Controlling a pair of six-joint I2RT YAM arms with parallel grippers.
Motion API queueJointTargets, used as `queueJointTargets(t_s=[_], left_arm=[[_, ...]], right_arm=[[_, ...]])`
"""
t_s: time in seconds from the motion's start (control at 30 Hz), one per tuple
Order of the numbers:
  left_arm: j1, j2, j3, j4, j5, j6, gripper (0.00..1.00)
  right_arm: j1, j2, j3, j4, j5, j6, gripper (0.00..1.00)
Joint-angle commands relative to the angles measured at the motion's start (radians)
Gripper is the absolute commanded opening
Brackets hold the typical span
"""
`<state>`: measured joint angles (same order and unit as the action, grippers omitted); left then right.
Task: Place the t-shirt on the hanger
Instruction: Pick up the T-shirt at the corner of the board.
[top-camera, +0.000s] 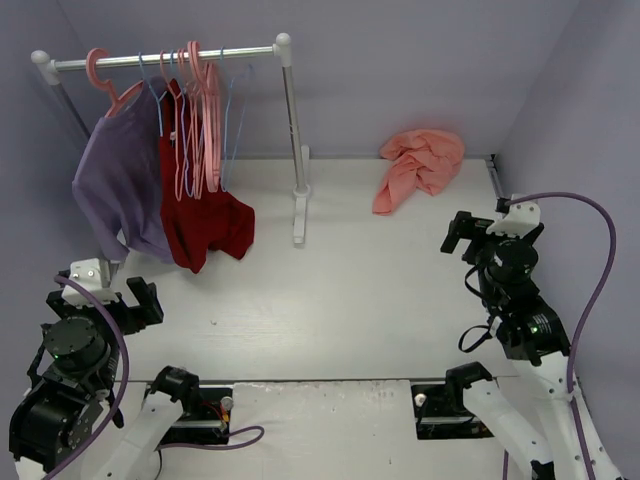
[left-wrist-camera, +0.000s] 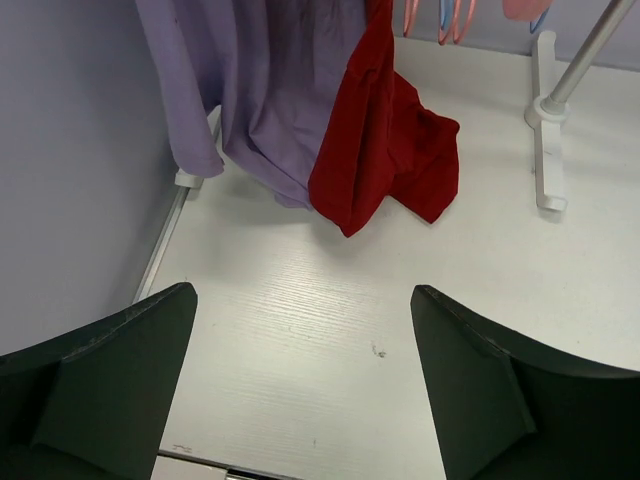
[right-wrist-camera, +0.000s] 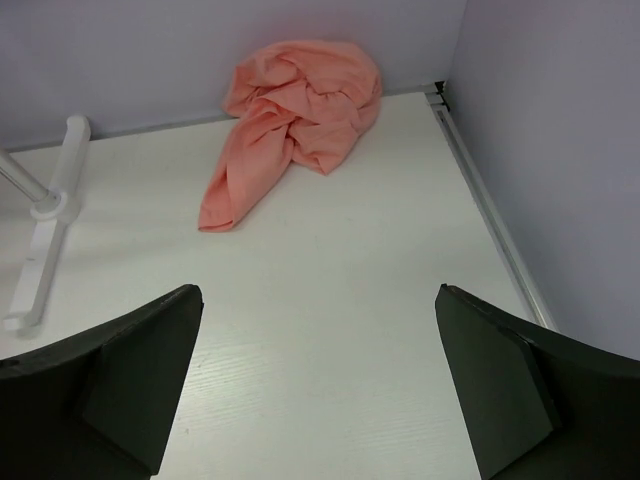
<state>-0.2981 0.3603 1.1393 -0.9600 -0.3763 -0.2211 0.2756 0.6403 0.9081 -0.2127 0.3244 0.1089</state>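
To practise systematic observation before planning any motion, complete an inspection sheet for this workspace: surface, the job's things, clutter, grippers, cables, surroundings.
Surface: white table, wood-grain finish.
Job's things: t-shirt crumpled at the far right corner; hanger hooked on the rack, carrying nothing.
Clutter: lavender shirt and dark red garment hanging on the rack; pink hangers beside them.
Grippers: left gripper and right gripper both have jaws open and hold nothing.
Cables: purple cables loop along both arms, apart from the garments.
Surroundings: lavender walls on three sides.
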Motion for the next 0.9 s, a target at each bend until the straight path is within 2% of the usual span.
queueJointTargets(t_s=[0.0, 0.1, 0.2, 0.3, 0.43, 0.6, 0.7, 0.87], left_arm=[[-0.001, 0.063, 0.000, 0.027, 0.024, -0.011, 0.84], [-0.002, 0.083, 0.000, 0.029, 0.045, -0.005, 0.84], [-0.001, 0.119, 0.008, 0.029, 0.093, 0.021, 0.84], [-0.001, 0.155, 0.015, 0.027, 0.127, 0.033, 0.84], [-0.001, 0.227, 0.041, 0.030, 0.163, 0.026, 0.84], [-0.001, 0.301, 0.079, 0.029, 0.188, 0.014, 0.84], [-0.001, 0.335, 0.104, 0.032, 0.181, -0.003, 0.84], [-0.003, 0.354, 0.102, 0.030, 0.178, 0.000, 0.84]], right_arm=[[-0.003, 0.050, 0.025, 0.081, 0.024, 0.018, 1.00], [-0.003, 0.098, 0.032, 0.079, 0.016, 0.043, 1.00], [-0.003, 0.221, 0.068, 0.081, -0.005, 0.113, 1.00], [-0.005, 0.369, 0.111, 0.081, 0.076, 0.222, 1.00], [-0.021, 0.712, 0.274, 0.079, 0.066, 0.301, 1.00], [-0.035, 1.059, 0.515, 0.080, 0.052, 0.403, 1.00], [-0.037, 1.295, 0.724, 0.079, 0.059, 0.440, 1.00], [-0.044, 1.553, 0.969, 0.079, 0.056, 0.457, 1.00]])
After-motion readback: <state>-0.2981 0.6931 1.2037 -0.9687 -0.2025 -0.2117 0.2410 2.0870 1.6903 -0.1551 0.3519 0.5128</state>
